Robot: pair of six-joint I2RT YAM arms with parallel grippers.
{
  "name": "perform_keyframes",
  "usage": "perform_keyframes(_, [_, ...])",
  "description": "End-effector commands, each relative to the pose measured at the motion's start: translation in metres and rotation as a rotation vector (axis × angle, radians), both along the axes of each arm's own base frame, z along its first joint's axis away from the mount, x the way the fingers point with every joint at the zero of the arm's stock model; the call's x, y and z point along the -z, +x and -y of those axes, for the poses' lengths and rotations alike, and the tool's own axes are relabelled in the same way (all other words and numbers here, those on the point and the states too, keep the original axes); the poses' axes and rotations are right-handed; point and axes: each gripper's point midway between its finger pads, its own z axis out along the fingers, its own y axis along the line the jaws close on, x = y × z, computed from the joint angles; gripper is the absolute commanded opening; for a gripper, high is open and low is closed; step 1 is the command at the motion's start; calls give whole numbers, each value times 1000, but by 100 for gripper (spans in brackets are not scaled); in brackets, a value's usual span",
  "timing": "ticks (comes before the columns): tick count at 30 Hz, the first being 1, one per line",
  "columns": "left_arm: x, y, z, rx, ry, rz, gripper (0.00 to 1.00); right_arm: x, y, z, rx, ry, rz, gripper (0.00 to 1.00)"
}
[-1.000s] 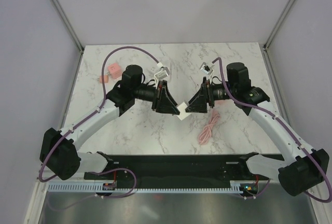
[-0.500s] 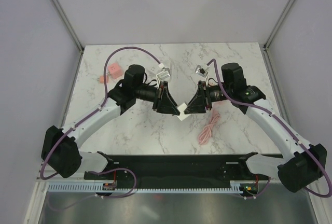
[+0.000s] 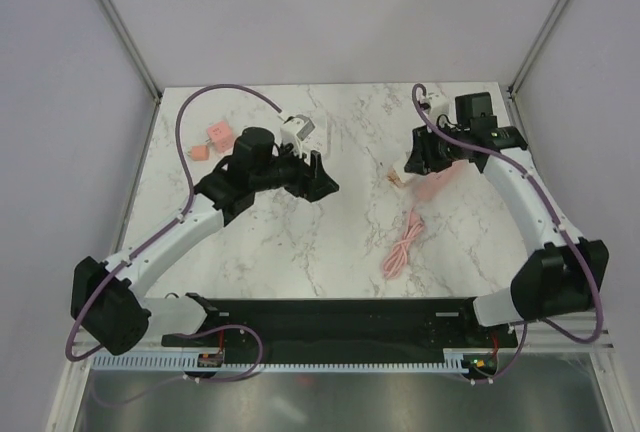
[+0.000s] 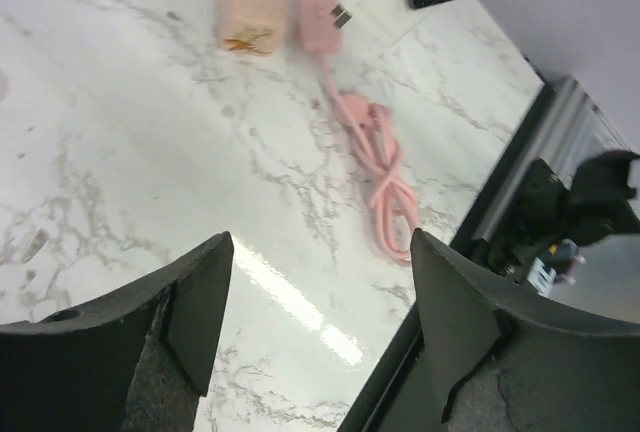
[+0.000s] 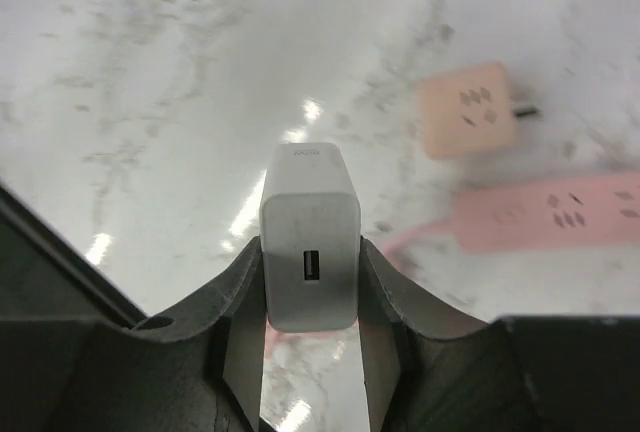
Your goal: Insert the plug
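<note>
Right pincer (image 5: 310, 270) grips charger (image 5: 309, 214), far end hidden.

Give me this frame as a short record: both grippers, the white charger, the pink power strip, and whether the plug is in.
left gripper: open, empty
right gripper: shut on white charger
white charger: USB port facing the wrist camera
pink power strip: flat on table, sockets up
pink cube adapter: beside strip, apart
pink cable: loosely bundled
plug inserted: no
</note>
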Motion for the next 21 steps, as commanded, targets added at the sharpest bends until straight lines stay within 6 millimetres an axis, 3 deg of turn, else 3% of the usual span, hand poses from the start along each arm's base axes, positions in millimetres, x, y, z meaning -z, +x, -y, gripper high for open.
perform_keyframes(1, [1, 27, -16, -197, 53, 12, 74, 41, 42, 86, 252, -371, -82, 0])
perform_keyframes(3, [4, 32, -3, -206, 62, -15, 61, 35, 59, 112, 299, -445, -68, 0])
perform_keyframes(5, [-2, 42, 8, -236, 69, -1, 52, 41, 72, 136, 338, -536, -82, 0])
perform_keyframes(6, [10, 42, 22, -221, 91, -27, 50, 31, 81, 146, 350, -563, -51, 0])
perform_keyframes(7, [-1, 46, 33, -215, 73, -11, 48, 35, 86, 153, 346, -596, -54, 0])
perform_keyframes(8, [2, 45, 46, -203, 80, -16, 44, 35, 89, 160, 345, -633, -46, 0])
perform_keyframes(9, [15, 50, 59, -201, 95, -40, 42, 32, 95, 166, 350, -648, -32, 0])
perform_keyframes(10, [19, 54, 69, -200, 92, -45, 40, 42, 100, 168, 339, -657, -52, 0])
perform_keyframes(11, [9, 57, 86, -184, 54, -23, 38, 47, 102, 168, 332, -656, -70, 0])
perform_keyframes(12, [29, 62, 101, -175, 69, -60, 37, 46, 105, 181, 356, -651, -83, 0])
perform_keyframes(14, [20, 65, 129, -135, 30, -56, 33, 59, 107, 187, 339, -661, -123, 0])
perform_keyframes(16, [32, 76, 156, -108, 35, -65, 30, 59, 116, 191, 322, -668, -109, 0])
perform_keyframes(19, [46, 85, 194, -46, 18, -84, 14, 54, 130, 197, 321, -662, -89, 0])
perform_keyframes(20, [48, 89, 201, -38, 9, -90, 12, 49, 136, 198, 316, -659, -73, 0])
perform_keyframes(21, [33, 96, 212, -30, -27, -71, 10, 54, 138, 199, 308, -663, -83, 0])
